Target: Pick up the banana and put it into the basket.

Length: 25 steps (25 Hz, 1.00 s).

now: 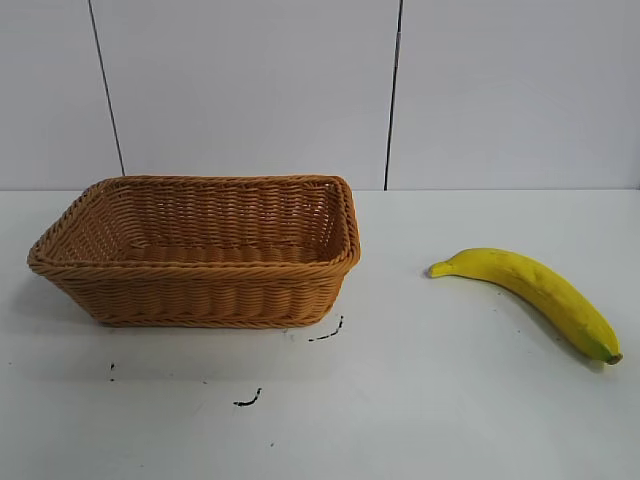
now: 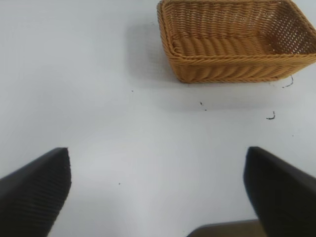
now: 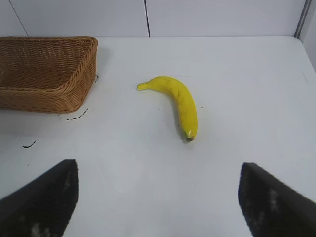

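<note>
A yellow banana [image 1: 535, 290] lies on the white table at the right, its stem pointing toward the basket; it also shows in the right wrist view [image 3: 178, 102]. The tan wicker basket [image 1: 120, 262] stands at the left, empty, and shows in the left wrist view [image 2: 197, 64] and the right wrist view [image 3: 74, 94]. Neither gripper shows in the exterior view. My right gripper [image 3: 158, 197] is open and empty, some way short of the banana. My left gripper [image 2: 158, 192] is open and empty over bare table, well back from the basket.
Black marks [image 1: 327, 333] dot the white table [image 1: 400, 400] in front of the basket. A white panelled wall [image 1: 300, 90] stands behind the table. The table's edge lies well past the banana's outer end.
</note>
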Motion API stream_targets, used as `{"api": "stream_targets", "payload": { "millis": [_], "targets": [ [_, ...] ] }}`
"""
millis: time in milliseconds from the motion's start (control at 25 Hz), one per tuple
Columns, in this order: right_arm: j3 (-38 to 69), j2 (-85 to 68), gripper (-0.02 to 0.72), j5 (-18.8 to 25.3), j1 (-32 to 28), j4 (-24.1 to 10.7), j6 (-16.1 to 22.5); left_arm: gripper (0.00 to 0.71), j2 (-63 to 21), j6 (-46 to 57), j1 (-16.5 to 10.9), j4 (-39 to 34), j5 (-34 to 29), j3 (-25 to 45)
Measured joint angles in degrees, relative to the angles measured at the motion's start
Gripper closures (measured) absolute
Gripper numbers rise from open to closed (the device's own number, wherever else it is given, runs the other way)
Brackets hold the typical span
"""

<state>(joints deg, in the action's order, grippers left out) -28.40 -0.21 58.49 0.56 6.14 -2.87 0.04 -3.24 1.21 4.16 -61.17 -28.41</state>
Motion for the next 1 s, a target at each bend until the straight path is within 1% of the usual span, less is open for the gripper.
{"api": "stream_targets", "payload": {
  "millis": [600,760,1000],
  "targets": [
    [-0.07,1.08,0.085,-0.05,0.00,0.05,0.00,0.020,0.00,0.00,0.00,0.00,0.00,0.00],
    [-1.80,8.76,0.085,0.01,0.00,0.00,0.00,0.020,0.00,0.00,0.00,0.00,0.00,0.00],
    [-7.30,26.47,0.085,0.18,0.00,0.00,-0.05,0.020,0.00,0.00,0.00,0.00,0.00,0.00]
  ]
}}
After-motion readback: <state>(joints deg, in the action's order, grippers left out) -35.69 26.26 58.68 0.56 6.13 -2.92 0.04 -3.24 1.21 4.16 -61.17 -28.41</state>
